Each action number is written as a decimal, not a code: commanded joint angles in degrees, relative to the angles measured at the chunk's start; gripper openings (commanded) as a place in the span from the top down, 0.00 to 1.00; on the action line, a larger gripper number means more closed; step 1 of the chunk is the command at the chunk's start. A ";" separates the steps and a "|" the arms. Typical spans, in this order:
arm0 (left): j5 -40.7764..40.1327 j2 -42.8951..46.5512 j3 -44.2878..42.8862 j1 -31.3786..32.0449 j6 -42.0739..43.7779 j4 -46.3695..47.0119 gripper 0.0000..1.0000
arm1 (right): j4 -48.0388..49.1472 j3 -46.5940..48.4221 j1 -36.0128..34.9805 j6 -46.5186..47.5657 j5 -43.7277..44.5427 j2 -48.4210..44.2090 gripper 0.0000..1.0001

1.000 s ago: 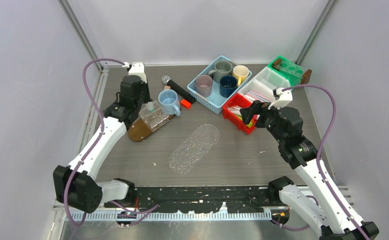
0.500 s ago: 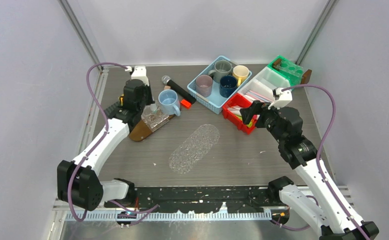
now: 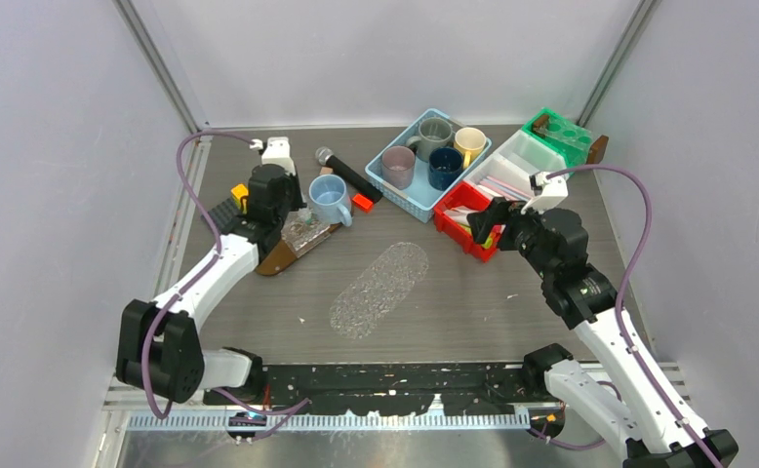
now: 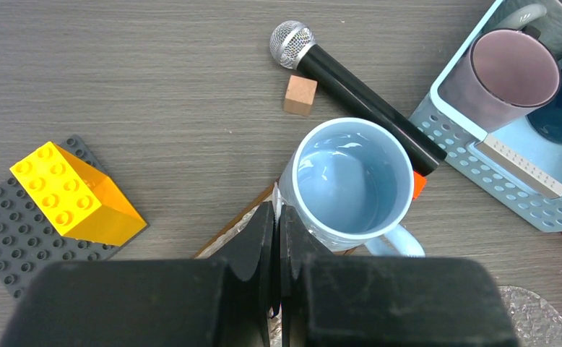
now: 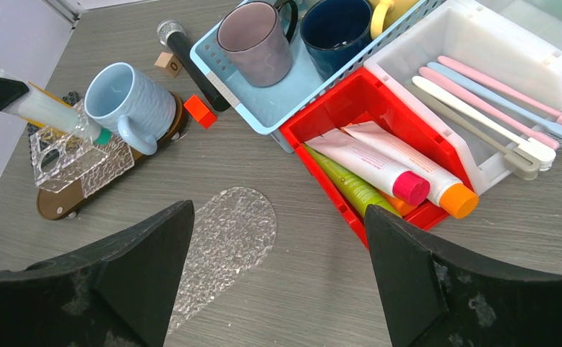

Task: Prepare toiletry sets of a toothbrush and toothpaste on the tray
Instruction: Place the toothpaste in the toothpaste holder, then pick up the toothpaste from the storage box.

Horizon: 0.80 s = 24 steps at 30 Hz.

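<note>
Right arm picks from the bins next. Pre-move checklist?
1. Right gripper open, nothing held: ok.
2. Toothpaste tubes lying exposed in red bin: ok.
3. Toothbrushes lying in white bin: ok.
4. Left gripper shut on green-capped tube at clear holder: ok.
5. That tube seated in a holder slot: cannot tell.

Toothpaste tubes [image 5: 386,170] in the bin [image 5: 336,101], toothbrushes [image 5: 495,108] in the adjoining box [image 5: 422,50], mug [image 5: 130,101] well left.
</note>
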<state>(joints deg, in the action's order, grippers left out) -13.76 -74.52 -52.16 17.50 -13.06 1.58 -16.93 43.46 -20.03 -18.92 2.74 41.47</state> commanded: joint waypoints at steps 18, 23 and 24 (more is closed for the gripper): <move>0.84 -1.29 4.25 -0.27 -1.09 10.72 0.73 | 2.67 -0.23 0.17 0.73 -0.63 -0.12 0.06; -0.05 0.01 3.88 -0.27 -0.68 9.68 0.51 | 2.38 -0.10 0.17 0.72 -0.64 -0.23 0.06; -0.37 0.43 3.76 -0.27 -0.58 9.26 0.46 | 2.21 -0.06 0.17 0.72 -0.64 -0.18 0.06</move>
<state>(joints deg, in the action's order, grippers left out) -13.28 -75.90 -48.05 17.50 -13.54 8.10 -16.80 43.09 -20.03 -18.74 2.26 41.76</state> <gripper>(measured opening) 0.473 0.944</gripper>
